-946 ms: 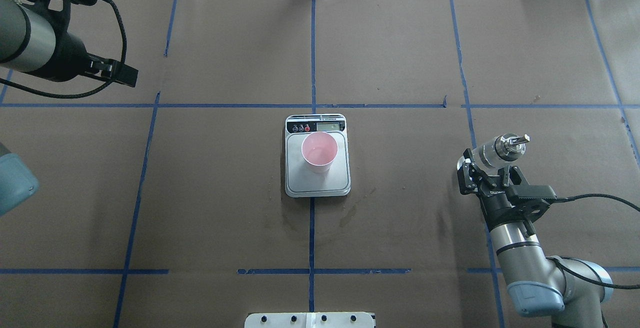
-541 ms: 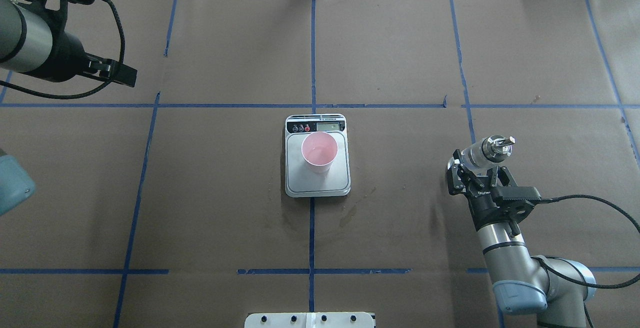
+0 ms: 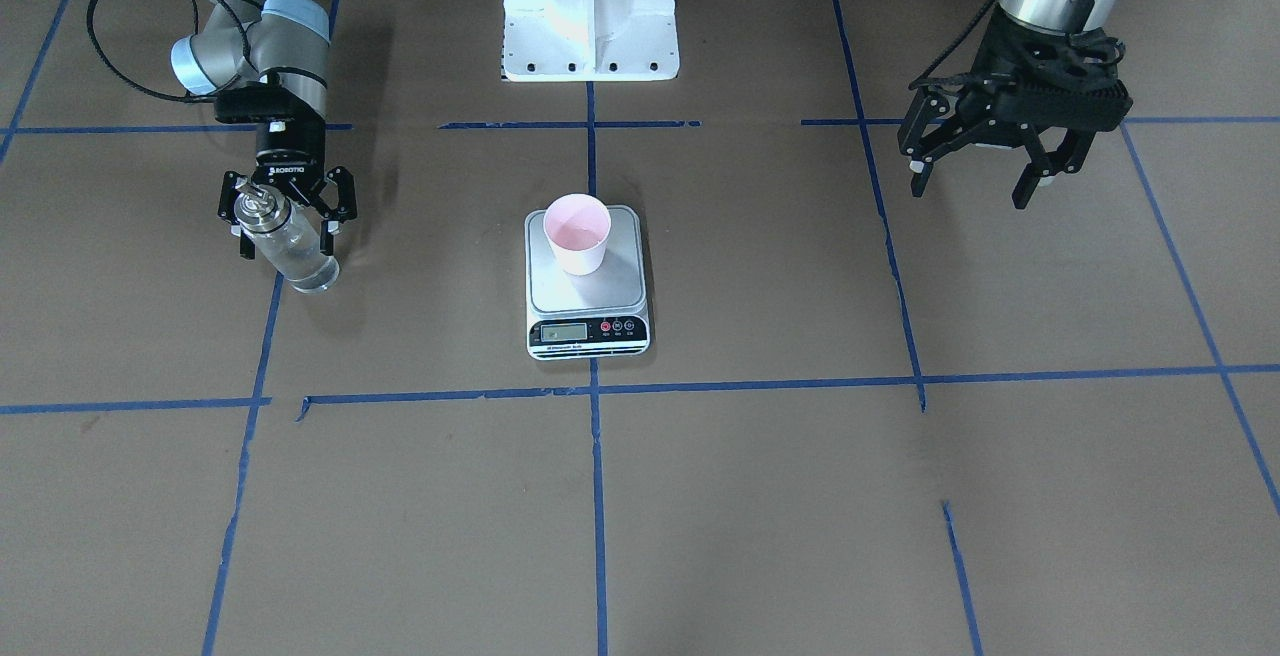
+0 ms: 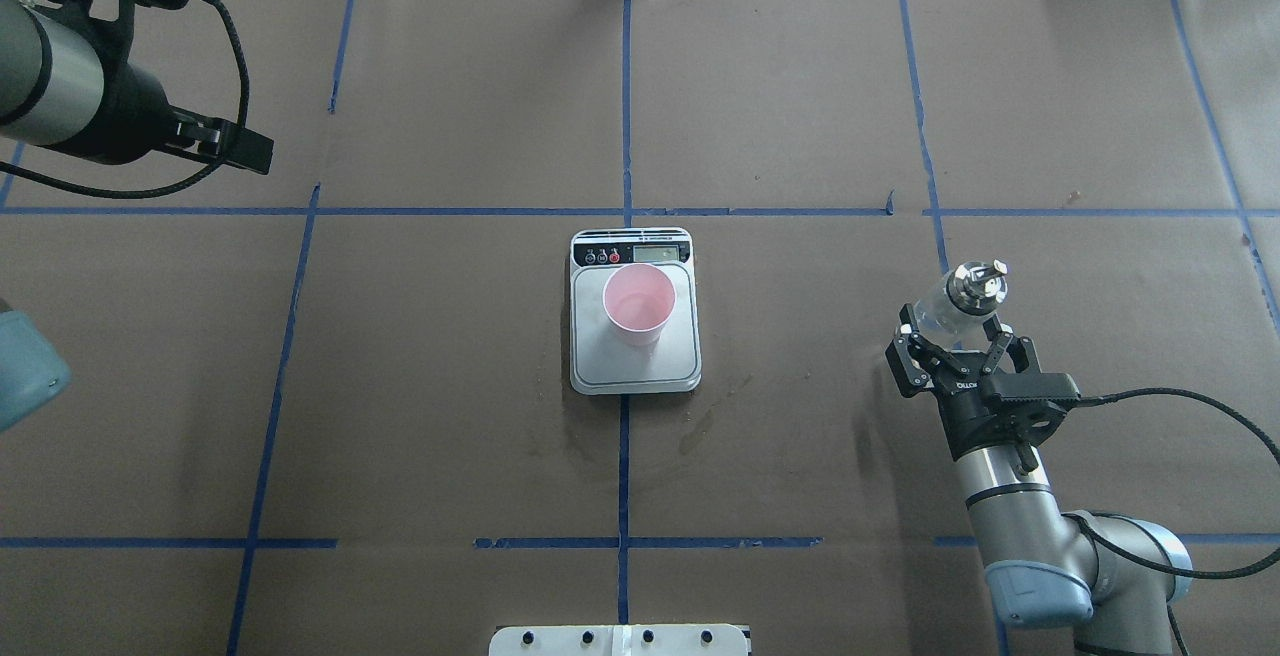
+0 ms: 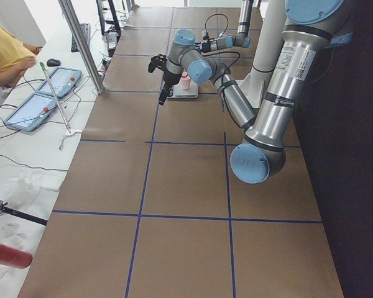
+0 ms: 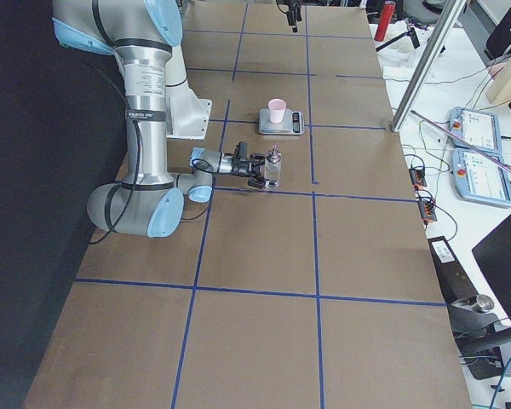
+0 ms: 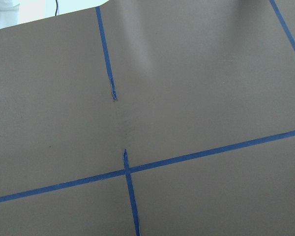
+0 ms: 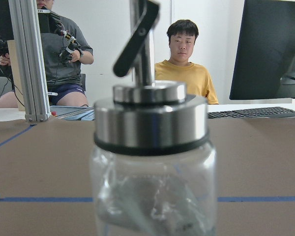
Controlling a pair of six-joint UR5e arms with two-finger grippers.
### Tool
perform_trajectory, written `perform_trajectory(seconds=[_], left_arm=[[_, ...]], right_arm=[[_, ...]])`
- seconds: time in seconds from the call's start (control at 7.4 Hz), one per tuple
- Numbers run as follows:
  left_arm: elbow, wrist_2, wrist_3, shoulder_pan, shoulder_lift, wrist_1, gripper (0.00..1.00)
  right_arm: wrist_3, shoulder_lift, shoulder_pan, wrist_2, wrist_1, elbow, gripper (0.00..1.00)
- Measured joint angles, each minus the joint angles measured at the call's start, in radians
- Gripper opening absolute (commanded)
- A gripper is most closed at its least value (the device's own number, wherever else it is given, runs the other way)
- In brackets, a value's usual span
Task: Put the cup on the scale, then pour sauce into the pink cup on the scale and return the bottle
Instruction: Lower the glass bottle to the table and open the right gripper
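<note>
The pale pink cup stands upright on the silver platform of the scale at the table's middle, and shows in the overhead view too. The clear glass bottle with its metal collar and spout stands upright on the table, far to the scale's right in the overhead view. My right gripper is open, its fingers either side of the bottle, which fills the right wrist view. My left gripper is open and empty, raised over the table's far left.
The robot's white base stands at the near edge behind the scale. Blue tape lines grid the brown table cover. Dark stains lie in front of the scale. People sit beyond the far edge.
My right gripper opened and let go of the bottle, which now stands on the table with the fingers spread beside it. The left arm barely shifted.
</note>
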Motion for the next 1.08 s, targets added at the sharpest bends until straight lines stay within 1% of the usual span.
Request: perform_trajectory(seconds=[0.41, 0.81, 0.95, 1.08], left_arm=[[-0.001, 0.0, -0.018, 0.0, -0.001, 0.0, 1.0], [-0.003, -0.001, -0.022, 0.0, -0.002, 0.0, 1.0], [-0.003, -0.001, -0.022, 0.0, -0.002, 0.0, 1.0], [-0.003, -0.002, -0.019, 0.0, 0.0, 0.0, 1.0]], right_arm=[[-0.004, -0.008, -0.072, -0.075, 0.003, -0.009, 1.0], [0.001, -0.046, -0.172, -0.158, 0.02, -0.012, 1.0], [0.005, -0.074, -0.208, -0.171, 0.065, -0.012, 1.0], [0.003, -0.136, -0.232, -0.154, 0.159, -0.011, 1.0]])
